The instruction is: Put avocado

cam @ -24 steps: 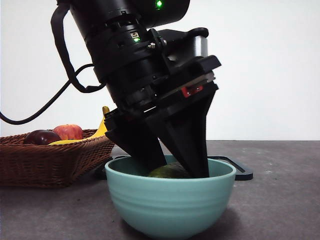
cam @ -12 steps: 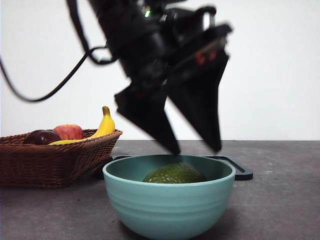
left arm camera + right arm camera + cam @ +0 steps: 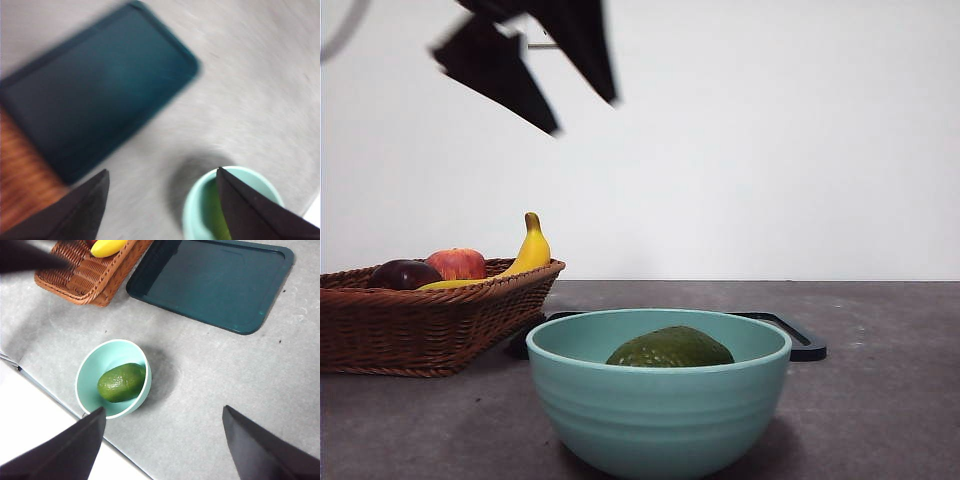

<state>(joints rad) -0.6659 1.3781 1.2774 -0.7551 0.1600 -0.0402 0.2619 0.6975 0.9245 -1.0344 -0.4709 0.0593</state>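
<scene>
The avocado [image 3: 670,348], dark green and egg-shaped, lies on its side inside a light teal bowl [image 3: 660,410] at the near middle of the table. In the right wrist view the avocado [image 3: 121,382] rests in the bowl [image 3: 107,356] with nothing touching it. My left gripper [image 3: 584,115] hangs open and empty high above the table, up and left of the bowl; its own blurred view has the bowl [image 3: 197,210] beside one jaw of the left gripper [image 3: 161,171]. My right gripper [image 3: 163,409] is open and empty, far above the table.
A wicker basket [image 3: 420,320] at the left holds a red apple [image 3: 457,263], a dark maroon fruit [image 3: 403,273] and a banana [image 3: 530,250]. A dark teal tray [image 3: 215,280] lies flat behind the bowl, beside the basket [image 3: 85,275].
The left gripper has opened, left the avocado in the bowl, and risen up and to the left, away from the bowl. The avocado and bowl stay put.
</scene>
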